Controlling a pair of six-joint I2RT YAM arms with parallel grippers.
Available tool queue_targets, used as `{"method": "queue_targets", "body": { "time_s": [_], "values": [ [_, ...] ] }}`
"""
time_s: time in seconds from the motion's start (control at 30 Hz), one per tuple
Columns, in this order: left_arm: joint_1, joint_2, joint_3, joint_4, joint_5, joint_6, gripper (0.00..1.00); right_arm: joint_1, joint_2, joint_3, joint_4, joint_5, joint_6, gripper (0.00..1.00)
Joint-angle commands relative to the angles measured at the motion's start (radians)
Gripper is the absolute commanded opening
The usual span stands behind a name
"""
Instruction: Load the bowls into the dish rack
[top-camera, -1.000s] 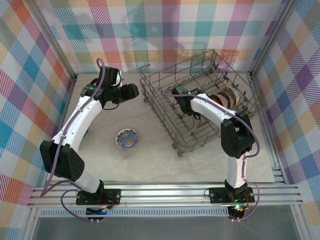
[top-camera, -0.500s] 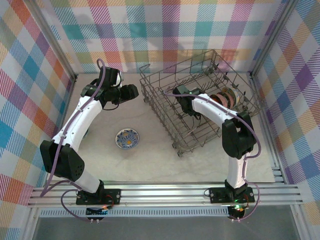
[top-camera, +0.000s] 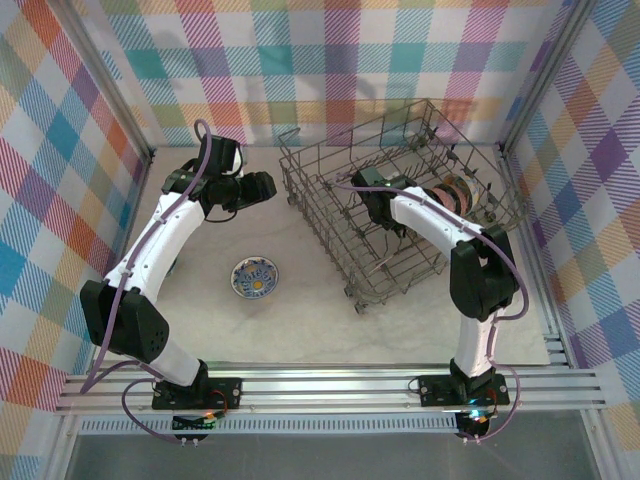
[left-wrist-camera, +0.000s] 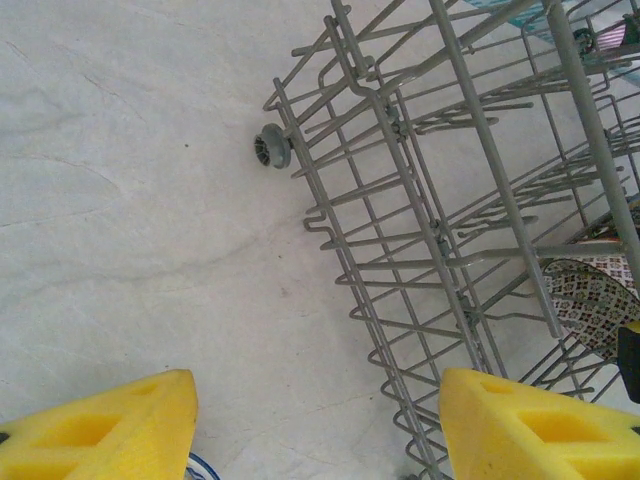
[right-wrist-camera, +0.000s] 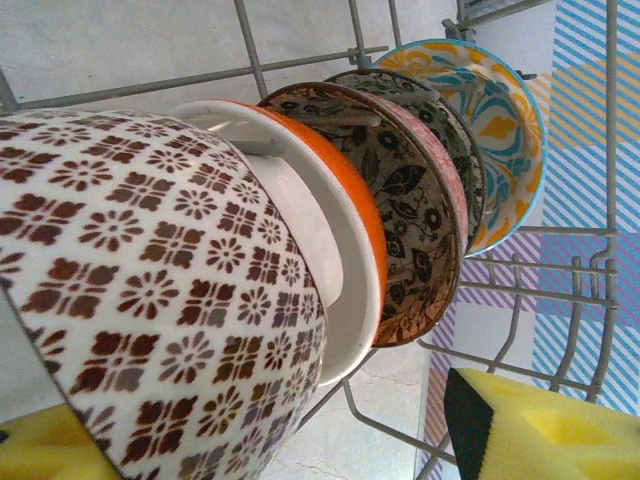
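right gripper (right-wrist-camera: 265, 420): jaws wider than a second ago, one pad (right-wrist-camera: 540, 430) clear of brown-patterned bowl (right-wrist-camera: 150, 280) between them, seemingly released (other pad hidden) | bowl upright in dish rack (top-camera: 330, 215), four bowls (right-wrist-camera: 410, 200) just beyond | left gripper (left-wrist-camera: 318, 380): wide, empty; blue bowl (top-camera: 255, 277) behind it, unloaded

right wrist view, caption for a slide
Round patterned ceramic bowls standing on edge in the grey metal wire dish rack
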Motion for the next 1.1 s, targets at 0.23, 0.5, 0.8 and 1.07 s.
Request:
{"method": "queue_targets", "body": {
  "time_s": [0.23, 0.5, 0.8, 1.07],
  "values": [
    [0.006, -0.027, -0.027, -0.015, -0.004, -0.016, 0.64, 0.022, 0.052, -0.016, 0.087, -0.133, 0.042, 0.52],
    [0.006, -0.032, -0.042, -0.009, -0.002, -0.021, 0.64, 0.022, 0.014, -0.048, 0.127, -0.099, 0.059, 0.41],
    [0.006, -0.029, -0.042, -0.006, 0.003, -0.022, 0.63, 0.022, -0.019, -0.041, 0.128, -0.094, 0.06, 0.29],
    [0.006, -0.025, -0.044, -0.004, 0.006, -0.024, 0.63, 0.023, -0.039, -0.037, 0.118, -0.09, 0.059, 0.23]
  ]
}}
